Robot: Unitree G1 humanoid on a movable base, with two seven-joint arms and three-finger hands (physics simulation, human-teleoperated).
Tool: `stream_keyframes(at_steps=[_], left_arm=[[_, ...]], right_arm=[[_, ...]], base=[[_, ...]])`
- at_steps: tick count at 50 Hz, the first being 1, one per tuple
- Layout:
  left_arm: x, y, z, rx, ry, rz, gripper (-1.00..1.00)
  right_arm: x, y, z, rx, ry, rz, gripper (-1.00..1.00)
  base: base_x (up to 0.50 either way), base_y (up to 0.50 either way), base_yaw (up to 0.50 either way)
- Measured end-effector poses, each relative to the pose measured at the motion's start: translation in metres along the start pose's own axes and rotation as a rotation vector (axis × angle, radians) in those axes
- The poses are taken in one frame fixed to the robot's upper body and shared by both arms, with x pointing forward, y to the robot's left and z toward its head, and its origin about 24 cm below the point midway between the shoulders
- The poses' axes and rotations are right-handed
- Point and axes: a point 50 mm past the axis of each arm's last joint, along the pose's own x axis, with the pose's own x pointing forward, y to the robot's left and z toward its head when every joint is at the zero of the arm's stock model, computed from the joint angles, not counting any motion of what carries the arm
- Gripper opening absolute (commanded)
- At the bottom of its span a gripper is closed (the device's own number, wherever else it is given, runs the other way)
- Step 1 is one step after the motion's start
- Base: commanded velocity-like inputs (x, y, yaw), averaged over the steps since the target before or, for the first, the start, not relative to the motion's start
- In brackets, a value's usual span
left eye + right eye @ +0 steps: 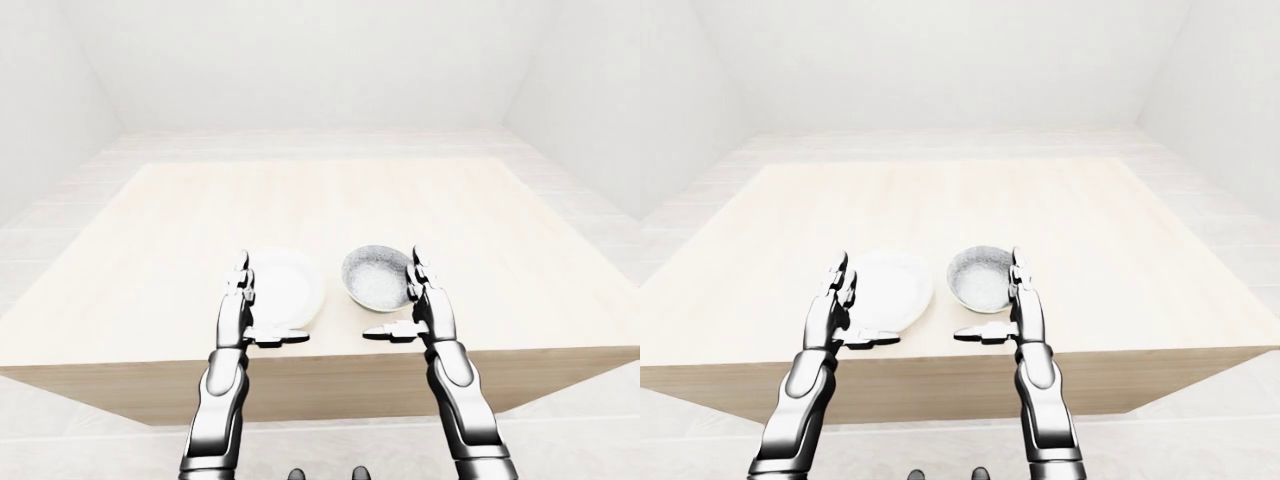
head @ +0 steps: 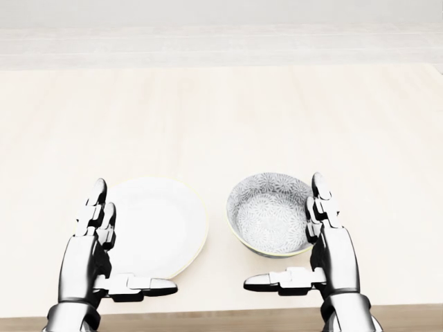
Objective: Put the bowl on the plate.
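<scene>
Bowl point(image 2: 270, 213) sits upright, mouth up, on the desk point(image 2: 221, 117) just right of the plate point(image 2: 163, 225). Right hand point(image 2: 336, 256), spread wide, flanks its right rim; left hand point(image 2: 86, 259) likewise open, both empty.

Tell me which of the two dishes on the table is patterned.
The bowl, beside the right hand: its inside carries a grey flowery print, while the plate by the left hand is plain white.

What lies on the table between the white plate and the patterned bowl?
Nothing: in the head view, only a bare strip of table separates the plate and the bowl.
</scene>
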Motion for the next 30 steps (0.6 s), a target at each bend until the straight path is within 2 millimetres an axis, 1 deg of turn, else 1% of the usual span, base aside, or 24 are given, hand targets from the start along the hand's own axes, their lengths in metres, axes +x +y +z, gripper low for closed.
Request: stream_keyframes(at_steps=[18, 23, 30], left_arm=[[-0.003, 0.008, 0.008, -0.018, -0.018, 0.011, 1.0], [-0.002, 0.007, 0.008, -0.028, -0.01, -0.002, 1.0], [0.0, 0.008, 0.008, -0.033, -0.006, -0.008, 1.0]], right_arm=[[-0.005, -0.009, 0.007, -0.025, -0.021, -0.024, 1.0], [-0.006, -0.01, 0.008, -0.031, -0.024, -0.027, 1.0], [-0.006, -0.011, 0.009, -0.035, -0.027, -0.026, 1.0]], base=[[0.0, 0.0, 0.0], [0.0, 0.28, 0.0], [0.0, 0.5, 0.0]])
